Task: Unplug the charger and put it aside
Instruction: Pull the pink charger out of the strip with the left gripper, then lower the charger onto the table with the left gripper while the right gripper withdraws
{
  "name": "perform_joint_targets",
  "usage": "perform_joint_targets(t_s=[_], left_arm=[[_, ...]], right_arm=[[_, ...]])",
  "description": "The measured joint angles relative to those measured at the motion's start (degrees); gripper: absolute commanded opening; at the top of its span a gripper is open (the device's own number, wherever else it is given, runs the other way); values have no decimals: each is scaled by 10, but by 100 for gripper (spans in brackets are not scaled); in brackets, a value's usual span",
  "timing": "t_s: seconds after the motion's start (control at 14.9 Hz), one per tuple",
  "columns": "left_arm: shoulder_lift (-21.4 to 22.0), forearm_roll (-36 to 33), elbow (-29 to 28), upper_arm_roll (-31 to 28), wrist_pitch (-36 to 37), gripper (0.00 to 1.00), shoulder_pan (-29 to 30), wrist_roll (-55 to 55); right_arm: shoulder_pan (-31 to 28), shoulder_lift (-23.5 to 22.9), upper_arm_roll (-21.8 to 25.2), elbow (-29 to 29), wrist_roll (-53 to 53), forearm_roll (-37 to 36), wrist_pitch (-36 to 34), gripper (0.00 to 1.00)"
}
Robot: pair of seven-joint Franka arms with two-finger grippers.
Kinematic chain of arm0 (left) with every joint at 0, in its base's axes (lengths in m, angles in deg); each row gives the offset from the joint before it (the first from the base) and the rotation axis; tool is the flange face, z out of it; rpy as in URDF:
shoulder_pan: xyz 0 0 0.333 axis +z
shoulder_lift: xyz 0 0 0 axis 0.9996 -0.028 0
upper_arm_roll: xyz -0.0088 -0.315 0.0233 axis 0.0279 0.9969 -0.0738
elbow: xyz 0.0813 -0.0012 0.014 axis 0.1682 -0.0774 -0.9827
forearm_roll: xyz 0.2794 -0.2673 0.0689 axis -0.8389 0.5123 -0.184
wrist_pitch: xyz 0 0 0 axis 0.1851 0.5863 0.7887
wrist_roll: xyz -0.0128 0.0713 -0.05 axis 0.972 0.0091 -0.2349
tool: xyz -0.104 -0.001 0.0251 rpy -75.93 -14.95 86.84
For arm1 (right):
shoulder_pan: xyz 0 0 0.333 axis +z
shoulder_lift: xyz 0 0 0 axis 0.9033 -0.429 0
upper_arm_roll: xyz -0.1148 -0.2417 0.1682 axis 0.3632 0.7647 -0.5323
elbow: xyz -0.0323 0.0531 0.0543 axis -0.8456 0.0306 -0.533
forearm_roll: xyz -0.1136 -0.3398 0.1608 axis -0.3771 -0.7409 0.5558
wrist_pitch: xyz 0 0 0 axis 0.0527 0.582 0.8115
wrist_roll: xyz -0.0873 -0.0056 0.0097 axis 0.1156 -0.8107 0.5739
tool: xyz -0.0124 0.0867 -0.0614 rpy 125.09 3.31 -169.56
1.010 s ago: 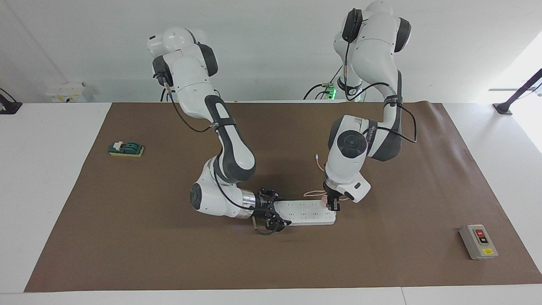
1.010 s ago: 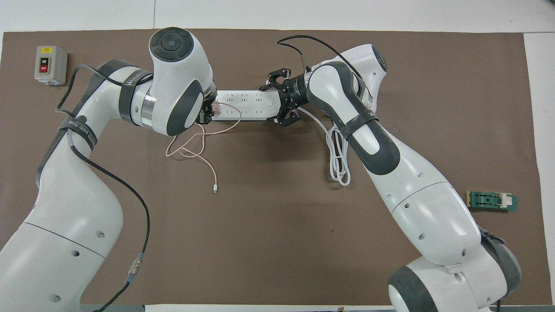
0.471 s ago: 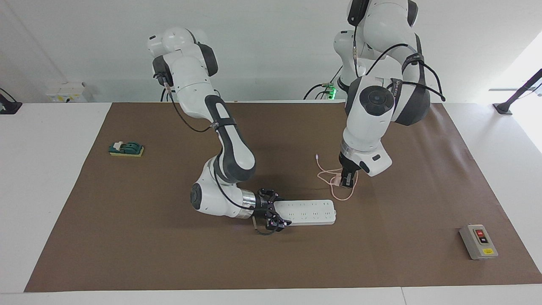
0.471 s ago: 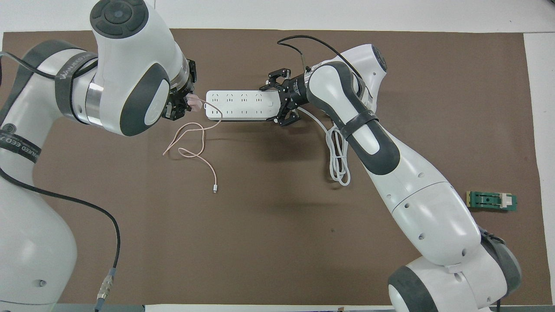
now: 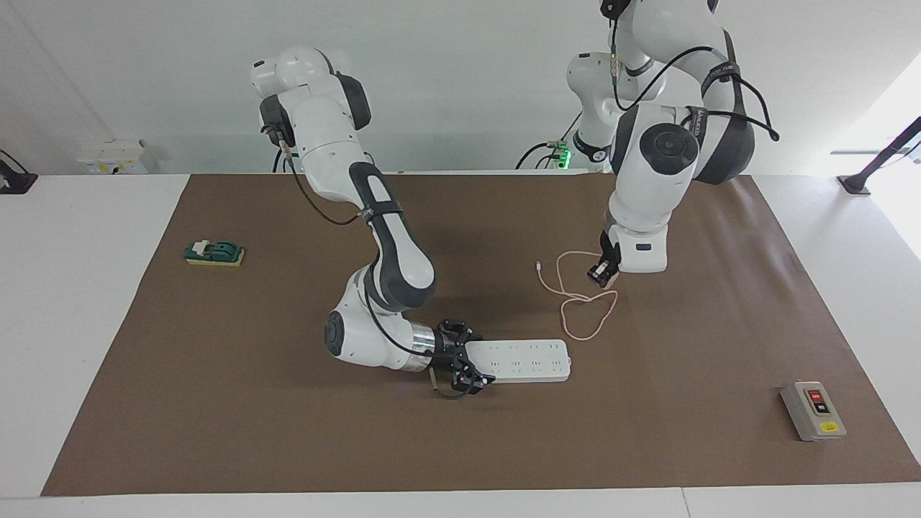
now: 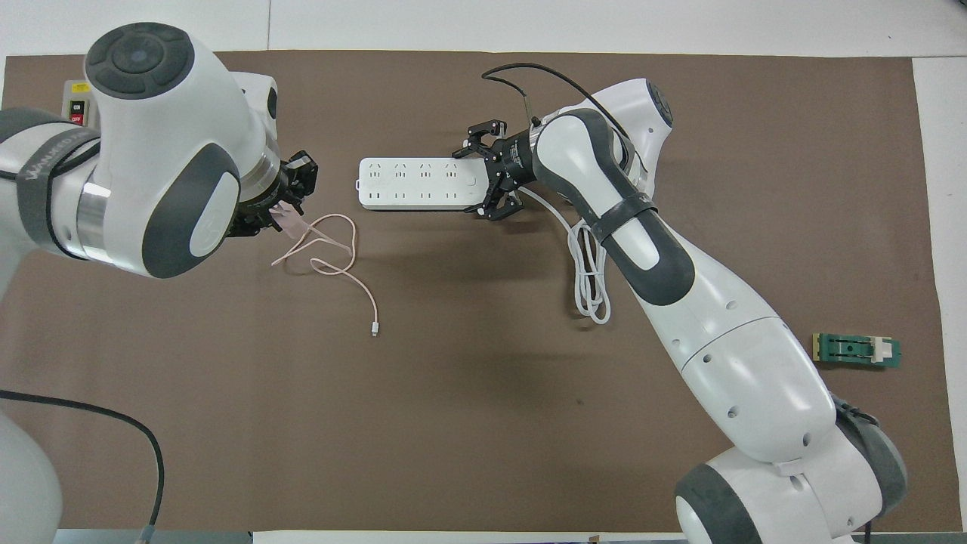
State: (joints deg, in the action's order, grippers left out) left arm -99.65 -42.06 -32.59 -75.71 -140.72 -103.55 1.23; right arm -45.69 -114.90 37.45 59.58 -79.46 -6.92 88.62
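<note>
My left gripper [image 5: 603,273] is shut on the small pale pink charger [image 5: 608,280] and holds it well above the brown mat, toward the left arm's end from the power strip; it also shows in the overhead view [image 6: 281,213]. The charger [image 6: 291,223] is out of the strip. Its thin pink cable [image 5: 579,306] trails in loops on the mat [image 6: 336,245]. The long white power strip [image 5: 529,360] lies flat. My right gripper [image 5: 466,368] is open around the strip's end [image 6: 487,177] across its width.
A grey switch box [image 5: 813,410] stands near the mat's corner at the left arm's end. A green block on a yellow pad [image 5: 214,252] lies toward the right arm's end. The strip's thick white cord [image 6: 591,272] lies coiled under the right forearm.
My left gripper pulled the charger out of the power strip, lifted it and carried it toward the left arm's end. The cable dragged along. The right gripper and strip stayed put.
</note>
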Motion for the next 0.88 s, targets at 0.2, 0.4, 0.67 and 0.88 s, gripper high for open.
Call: perform_joint_targets(t_s=[0.2, 0.4, 0.67, 0.88], left_arm=[[53, 1, -75, 0, -2, 0, 23, -129], [108, 3, -170, 0, -32, 0, 35, -208], [158, 5, -291, 0, -84, 0, 37, -260], [162, 5, -344, -1, -148, 0, 55, -271]], right_arm=[[-1, 4, 2, 0, 0, -4, -4, 100], [-8, 21, 9, 0, -1, -10, -17, 100], [-20, 80, 28, 26, -8, -13, -23, 100], [-18, 138, 37, 73, -9, -57, -30, 100]])
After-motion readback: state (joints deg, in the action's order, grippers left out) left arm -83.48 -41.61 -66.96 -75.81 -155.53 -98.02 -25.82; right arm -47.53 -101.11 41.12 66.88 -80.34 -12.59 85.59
